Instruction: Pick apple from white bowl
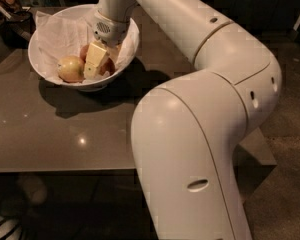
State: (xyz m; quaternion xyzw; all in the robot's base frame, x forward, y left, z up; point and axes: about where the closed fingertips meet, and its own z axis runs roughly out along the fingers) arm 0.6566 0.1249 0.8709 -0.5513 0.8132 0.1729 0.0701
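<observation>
The white bowl (47, 74) stands at the back left of the table, lined with crumpled white paper. A yellowish apple (70, 68) lies at its front left. A reddish apple (109, 65) lies just right of it, with more red fruit (83, 50) behind. My gripper (96, 66) reaches down into the bowl from above. It sits between the yellowish apple and the reddish apple and is close against the reddish one. The gripper hides part of the red fruit.
The grey-brown table (65, 134) has its front edge near the bottom left. My large white arm (190, 134) fills the right half of the view. Dark objects (10, 14) stand at the table's far left corner.
</observation>
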